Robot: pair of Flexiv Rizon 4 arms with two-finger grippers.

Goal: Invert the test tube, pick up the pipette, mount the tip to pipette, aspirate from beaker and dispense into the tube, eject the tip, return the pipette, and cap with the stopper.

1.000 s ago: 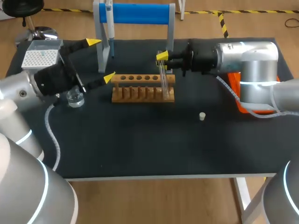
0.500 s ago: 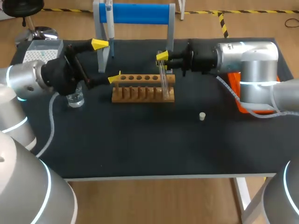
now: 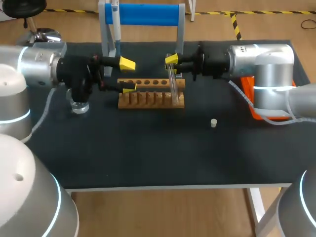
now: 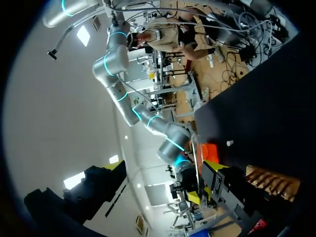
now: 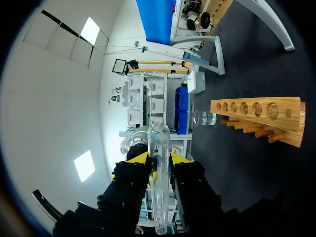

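My right gripper (image 3: 171, 59) is shut on a clear test tube (image 3: 173, 81), which stands nearly upright over the right end of the wooden rack (image 3: 150, 98). In the right wrist view the test tube (image 5: 159, 182) sits between the yellow fingertips (image 5: 141, 159), with the rack (image 5: 256, 116) off to the right. My left gripper (image 3: 128, 75) hangs open and empty at the rack's left end, pointing towards the right gripper. The glass beaker (image 3: 79, 104) stands under the left wrist. The pipette (image 3: 116, 27) hangs on the blue stand (image 3: 148, 14). A small white stopper (image 3: 214, 123) lies on the mat.
An orange object (image 3: 256, 111) lies at the right, partly hidden under my right arm. The stand's white legs (image 3: 105, 54) rise just behind the left gripper. The dark mat (image 3: 158, 148) stretches in front of the rack.
My left arm has swung to the right, from over the tip box and beaker to the rack's left end, fingers still wide apart. The right arm and tube have stayed put.
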